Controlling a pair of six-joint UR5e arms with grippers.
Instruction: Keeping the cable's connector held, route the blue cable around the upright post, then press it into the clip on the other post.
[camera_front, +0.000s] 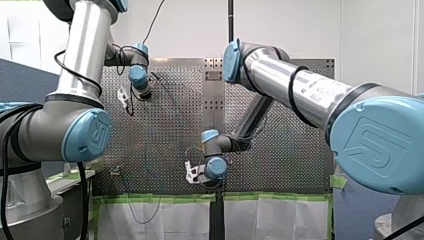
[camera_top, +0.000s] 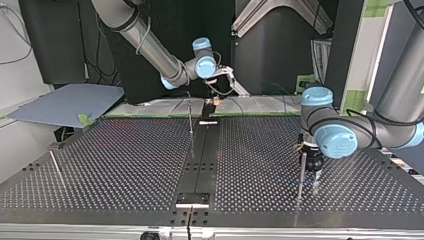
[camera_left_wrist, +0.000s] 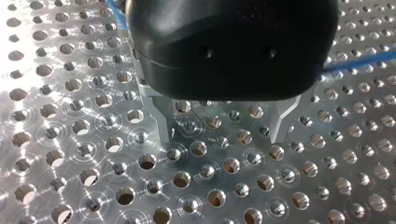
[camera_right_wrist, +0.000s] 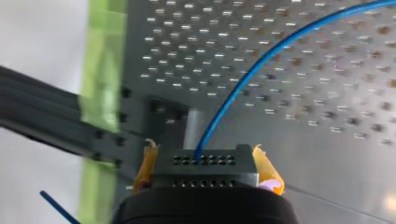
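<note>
**A:** The right jaws are pinching the black connector (camera_right_wrist: 205, 165), with the yellow pads (camera_right_wrist: 267, 171) pressing on its two sides.

**B:** And the blue cable (camera_right_wrist: 261, 60) is rising out of the connector's row of holes and arcing away over the perforated surface (camera_right_wrist: 327, 121). Green tape (camera_right_wrist: 100, 70) is running along the surface's edge beside it.

**A:** Looking from across the table, my right arm (camera_top: 150, 47) is coming in at the top view's left. It is holding those jaws at the far edge, near the middle, close to a thin upright post (camera_top: 190, 119).

**B:** My left arm (camera_top: 380, 127) is reaching in at that view's right. It is pointing the left jaws down, low over the surface, just beside a second post (camera_top: 301, 172). Whether they are touching it, I cannot tell.

**A:** The left wrist view is showing their state. The metal fingers (camera_left_wrist: 161, 119) are standing spread under the black body, with only the bare holes showing between them.

**B:** Blue cable is also showing past both sides of that body, lying along the surface.

**A:** A third thin rod (camera_top: 54, 161) is standing at the top view's left, well apart from both arms. Which post is carrying the clip is too small to tell.
</note>
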